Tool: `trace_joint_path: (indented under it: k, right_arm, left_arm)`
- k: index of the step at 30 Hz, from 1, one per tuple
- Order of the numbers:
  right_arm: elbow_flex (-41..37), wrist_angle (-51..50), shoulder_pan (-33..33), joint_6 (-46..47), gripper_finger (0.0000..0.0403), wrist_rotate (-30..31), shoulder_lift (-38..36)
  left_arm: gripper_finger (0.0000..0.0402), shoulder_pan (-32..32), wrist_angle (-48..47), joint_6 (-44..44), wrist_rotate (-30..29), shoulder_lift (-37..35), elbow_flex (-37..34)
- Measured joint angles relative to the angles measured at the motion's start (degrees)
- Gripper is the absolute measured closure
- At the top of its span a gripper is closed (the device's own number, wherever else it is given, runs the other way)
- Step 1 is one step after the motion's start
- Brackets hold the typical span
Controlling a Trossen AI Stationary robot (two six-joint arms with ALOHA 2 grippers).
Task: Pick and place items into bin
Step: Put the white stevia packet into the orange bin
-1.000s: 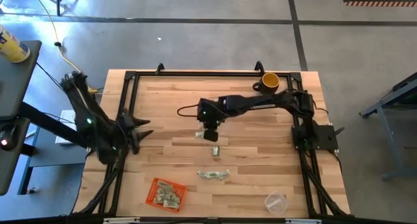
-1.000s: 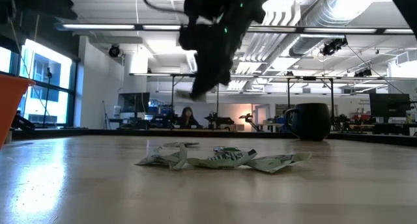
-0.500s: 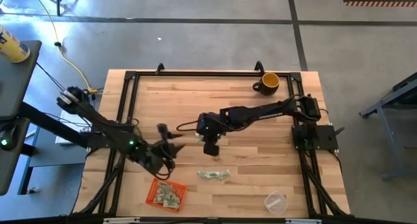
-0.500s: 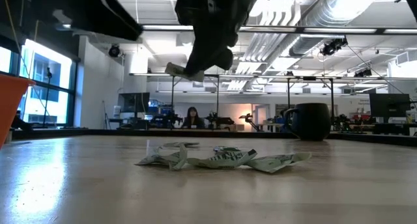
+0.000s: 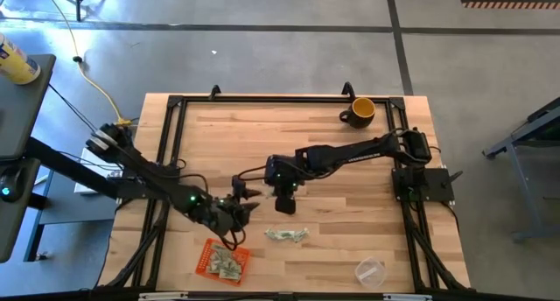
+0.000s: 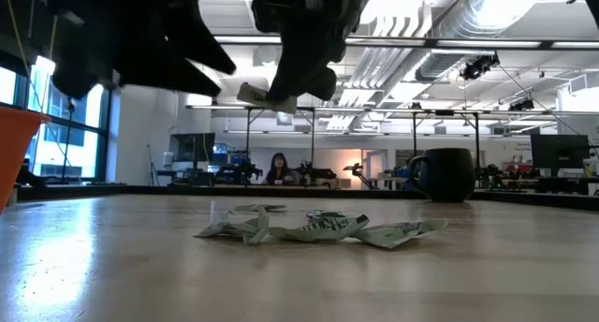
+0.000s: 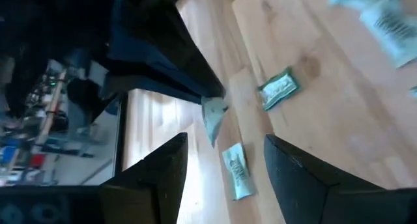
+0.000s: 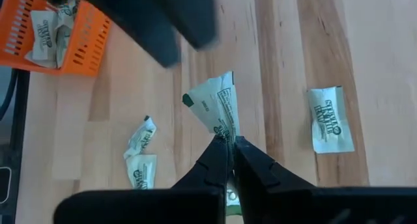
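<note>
Since half second ago: left gripper (image 5: 248,194) moved further toward table centre, fingers spread wide, empty, just beside right gripper (image 5: 283,206). Right gripper clamped shut on small pale green-and-white crumpled paper piece (image 8: 215,107), lifted above wooden table (image 5: 350,235). More pieces (image 5: 288,235) lie toward front edge; orange tray (image 5: 222,260) near front-left corner.

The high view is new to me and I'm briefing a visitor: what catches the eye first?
At mid-table the right gripper is shut on a green-and-white paper piece, lifted off the wood. The open left gripper reaches toward it from beside the orange bin, which holds several pieces.
</note>
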Motion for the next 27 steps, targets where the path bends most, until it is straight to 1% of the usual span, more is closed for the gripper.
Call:
trace_joint_path:
  k: [4, 8, 11, 13, 18, 22, 27]
  right_arm:
    - [0.0, 0.0, 0.0, -0.8, 0.0393, -0.3, 0.0]
    - [0.0, -0.3, -0.1, -1.7, 0.0396, -0.7, 0.0]
    - [0.0, -0.7, -0.1, -1.9, 0.0394, -0.9, 0.0]
    - [0.0, -0.8, -0.1, -2.0, 0.0392, -0.9, 0.0]
    - [0.0, -0.9, -0.1, -2.4, 0.0394, -0.9, 0.0]
    - [0.1, -1.0, -0.1, -2.4, 0.0395, -0.9, -0.1]
    - [0.1, -1.1, -0.1, -2.1, 0.0391, -1.0, -0.1]
  left_arm:
    - [0.0167, 2.2, 4.9, 1.5, -1.8, 3.2, 0.0]
    - [0.0167, 4.8, 8.1, 2.9, -1.8, 4.9, 0.0]
    - [0.0174, 6.1, 9.3, 3.2, -1.0, 4.7, 0.0]
    - [0.0189, 6.8, 9.1, 3.2, 1.2, 4.7, 0.0]
    - [0.0246, 8.0, 9.2, 3.2, 7.8, 4.7, 0.0]
    - [0.0283, 7.9, 10.7, 5.4, 7.8, 4.7, 0.0]
    - [0.0305, 7.9, 11.7, 5.8, 9.8, 4.7, 0.0]
